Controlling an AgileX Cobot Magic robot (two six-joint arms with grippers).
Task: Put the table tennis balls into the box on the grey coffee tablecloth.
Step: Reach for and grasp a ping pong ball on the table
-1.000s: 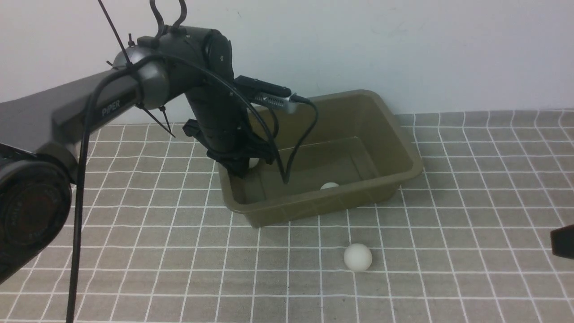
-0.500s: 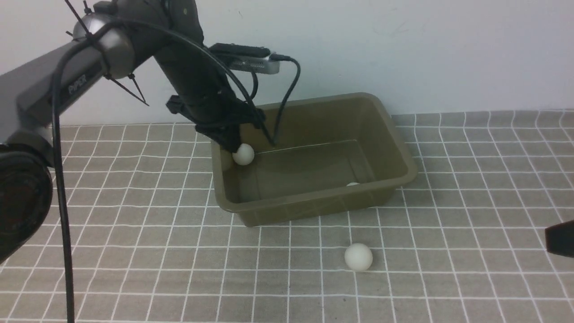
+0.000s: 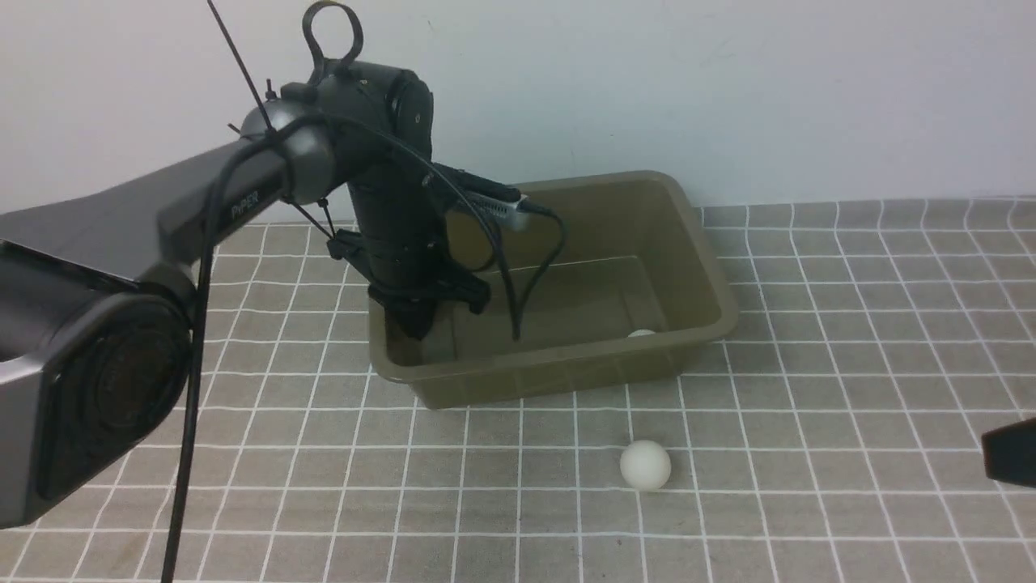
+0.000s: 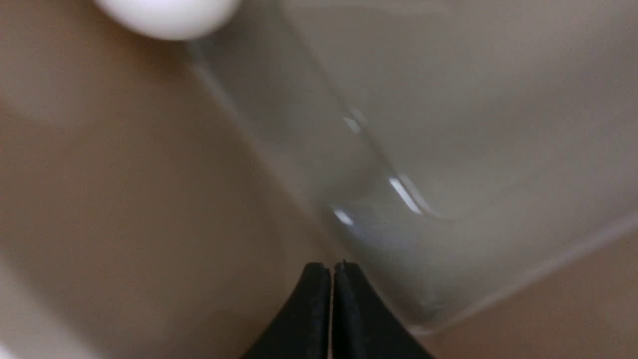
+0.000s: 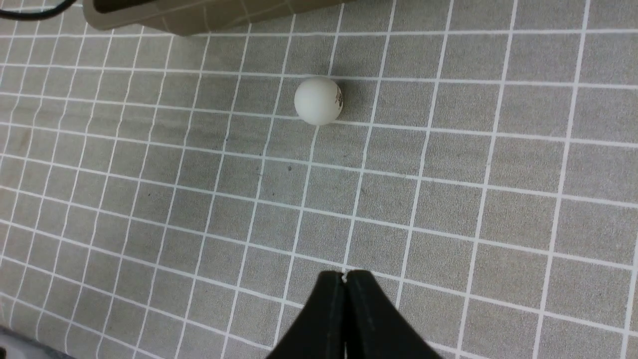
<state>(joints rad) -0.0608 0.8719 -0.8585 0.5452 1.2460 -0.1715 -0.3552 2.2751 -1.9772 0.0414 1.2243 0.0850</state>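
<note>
Boxed ball [image 3: 641,333]: only its top shows above the near wall of the box [image 3: 566,376]. Right gripper [image 3: 1008,458]: dark tip only, rest cut by picture edge. Left wrist view blurred throughout; blurred ball [image 4: 167,15] cut by its edge. Loose ball [image 5: 318,100] on the tablecloth [image 5: 448,199]: lettering too small to read

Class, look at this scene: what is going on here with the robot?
The left arm reaches down into the left end of the box, the left fingers shut on nothing. One table tennis ball lies inside the box near its front wall; another ball sits on the grey tablecloth in front of it. The right fingers are shut and empty, off to the right.
</note>
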